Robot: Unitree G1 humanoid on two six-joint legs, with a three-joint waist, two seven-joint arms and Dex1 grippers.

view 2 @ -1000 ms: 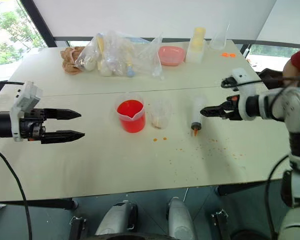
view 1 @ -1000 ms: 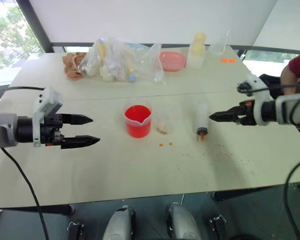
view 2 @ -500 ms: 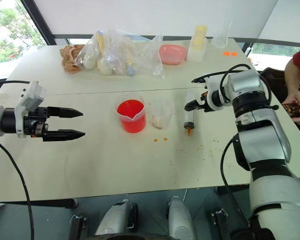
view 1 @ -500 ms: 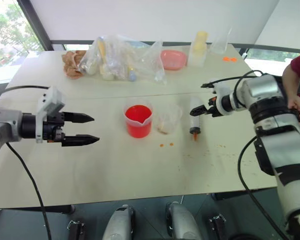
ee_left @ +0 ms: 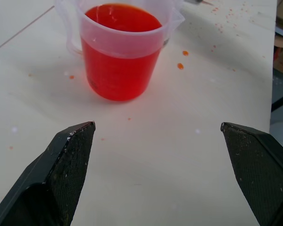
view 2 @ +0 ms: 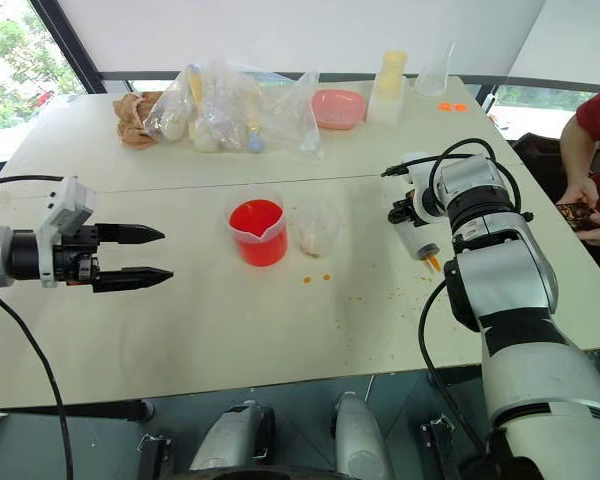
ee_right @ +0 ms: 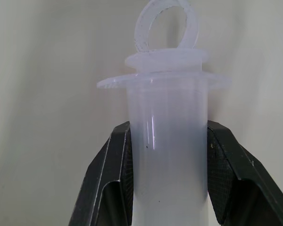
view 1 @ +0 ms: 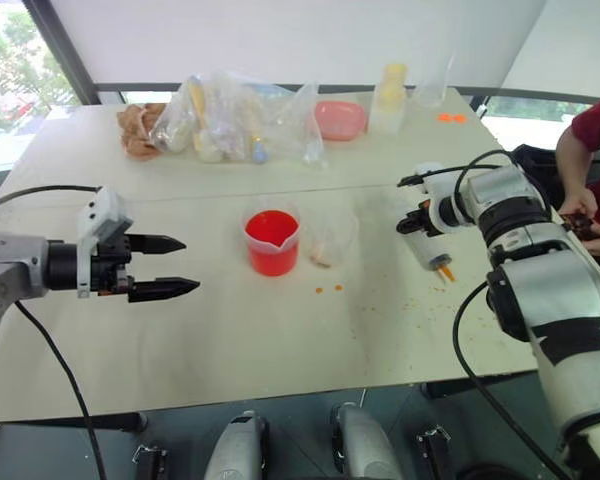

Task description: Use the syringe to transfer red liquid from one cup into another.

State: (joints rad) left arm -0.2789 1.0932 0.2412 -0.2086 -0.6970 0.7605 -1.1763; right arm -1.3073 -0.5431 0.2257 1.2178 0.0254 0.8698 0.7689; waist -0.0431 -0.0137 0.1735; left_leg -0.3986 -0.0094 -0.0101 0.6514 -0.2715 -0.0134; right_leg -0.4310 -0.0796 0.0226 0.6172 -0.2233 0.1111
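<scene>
— tool first: what do we have on the right?
— our right tool (ee_right: 167,155) is clamped on the syringe (ee_right: 169,141), one black finger on each side of the clear barrel, just below the flange. the ring-ended plunger is pushed in. from the head views the syringe (view 2: 417,238) is tilted, its orange nozzle pointing down toward the worktop (view 1: 280,340) and toward us.
— and the left tool?
— our left tool (view 1: 165,266) hangs over the left part of the worktop, fingers spread wide, holding nothing. it points across at the spouted cup (view 1: 273,241), well apart from it.
— now by size, what do we see?
— the pale worktop is the biggest thing. at its far edge lies a heap of clear bags (view 1: 242,118), with a pink bowl (view 1: 340,119) and a yellow-capped bottle (view 1: 387,98) to the right of them. a person's arm in a red sleeve (view 1: 592,130) is at the right edge.
— and the task's things?
— the spouted cup stands near the middle, holding red liquid (ee_left: 120,61) to well above half. the small clear cup (view 1: 328,238) stands just beside it on the right, between it and the syringe. smallest are the orange drops (view 1: 329,289) on the worktop in front of the cups.
</scene>
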